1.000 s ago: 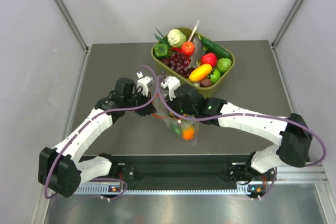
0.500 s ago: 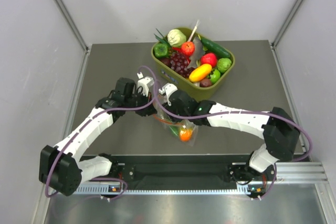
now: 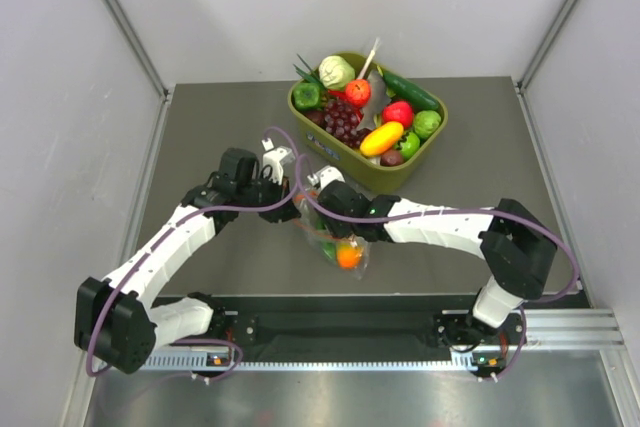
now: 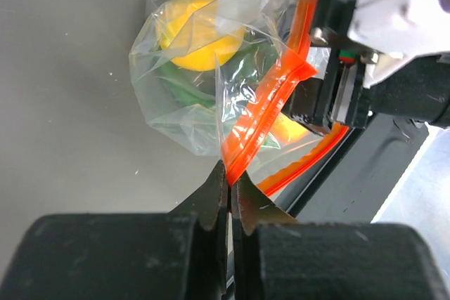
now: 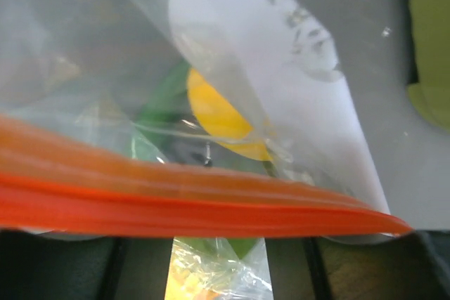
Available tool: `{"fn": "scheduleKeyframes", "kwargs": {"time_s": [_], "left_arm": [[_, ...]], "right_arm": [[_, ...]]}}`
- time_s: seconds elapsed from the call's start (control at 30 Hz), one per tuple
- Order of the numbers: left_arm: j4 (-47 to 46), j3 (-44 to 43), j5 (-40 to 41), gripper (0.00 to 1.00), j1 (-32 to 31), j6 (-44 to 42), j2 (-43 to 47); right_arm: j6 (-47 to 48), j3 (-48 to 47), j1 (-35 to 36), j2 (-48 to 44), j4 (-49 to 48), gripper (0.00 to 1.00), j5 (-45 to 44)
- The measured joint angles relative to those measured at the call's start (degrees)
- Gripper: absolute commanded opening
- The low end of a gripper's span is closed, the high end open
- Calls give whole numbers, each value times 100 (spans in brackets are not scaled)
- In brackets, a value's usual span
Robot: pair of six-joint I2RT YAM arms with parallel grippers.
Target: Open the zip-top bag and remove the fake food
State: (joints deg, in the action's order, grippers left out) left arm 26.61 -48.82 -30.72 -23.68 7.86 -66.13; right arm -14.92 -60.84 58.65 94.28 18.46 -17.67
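Note:
The zip-top bag (image 3: 340,245) lies on the table between my two grippers, with an orange fruit (image 3: 348,256) and a green piece showing through it. My left gripper (image 3: 288,209) is shut on the orange-red zip strip (image 4: 264,114); its tips (image 4: 230,177) pinch the strip's end. A yellow lemon (image 4: 200,29) and green pieces (image 4: 186,86) sit inside the plastic. My right gripper (image 3: 318,197) is at the bag's mouth. In the right wrist view its fingers stand apart, and the strip (image 5: 211,201) lies across the gap (image 5: 214,244). The lemon (image 5: 218,114) and white label (image 5: 281,68) show beyond it.
An olive-green tub (image 3: 405,175) stands behind the bag, at the back right. It holds purple grapes (image 3: 343,119), a pale cabbage (image 3: 336,71) and several other toy fruits. Its edge shows in the right wrist view (image 5: 430,40). The black rail of the arm bases runs along the near edge.
My right gripper has moved down toward the table. The bag and its orange fruit shifted slightly left. The left gripper has stayed in place.

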Motion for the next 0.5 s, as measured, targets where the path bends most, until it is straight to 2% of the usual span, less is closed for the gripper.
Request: {"fn": "scheduleKeyframes", "kwargs": {"time_s": [0.17, 0.5], "left_arm": [[-2, 0, -57, 0, -2, 20, 0], [-7, 0, -155, 0, -101, 59, 11]], "right_arm": [[-188, -120, -2, 2, 313, 54, -221], [-710, -149, -4, 2, 782, 63, -127]]}}
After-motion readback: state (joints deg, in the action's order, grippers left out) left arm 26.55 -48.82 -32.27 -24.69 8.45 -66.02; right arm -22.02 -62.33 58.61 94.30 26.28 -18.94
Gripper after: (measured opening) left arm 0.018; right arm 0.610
